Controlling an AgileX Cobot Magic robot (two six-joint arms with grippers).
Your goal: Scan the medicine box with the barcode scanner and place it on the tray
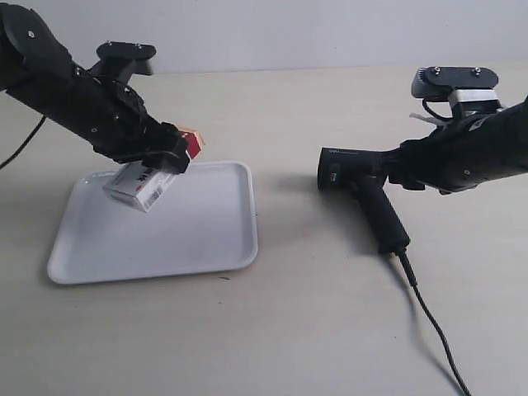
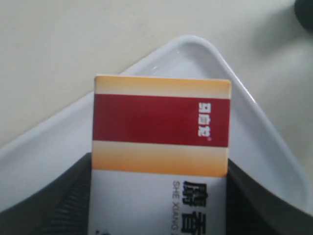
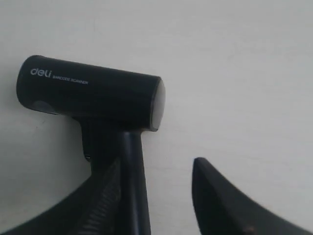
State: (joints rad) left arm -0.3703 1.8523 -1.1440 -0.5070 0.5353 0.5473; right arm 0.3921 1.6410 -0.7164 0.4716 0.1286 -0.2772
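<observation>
Two arms are working over the pale table (image 1: 313, 330). At nine o'clock in the exterior view, the left gripper (image 1: 161, 161) is clamping the medicine box (image 1: 144, 186) between its fingers (image 2: 54, 205), holding it tilted just above the tray's (image 1: 206, 239) far part; whether the box's low corner is touching the tray cannot be told. In the left wrist view the box's (image 2: 161, 120) red and tan bands are sticking out past the jaws, with the tray's (image 2: 254, 127) rounded corner beneath. At three o'clock, the barcode scanner (image 1: 363, 186) is lying on the table, well apart from the tray, its cable (image 1: 433, 322) trailing toward five o'clock. The right gripper (image 3: 156, 196) is about half open, one finger (image 3: 105, 196) touching the scanner's (image 3: 93, 95) handle, the other apart from it.
</observation>
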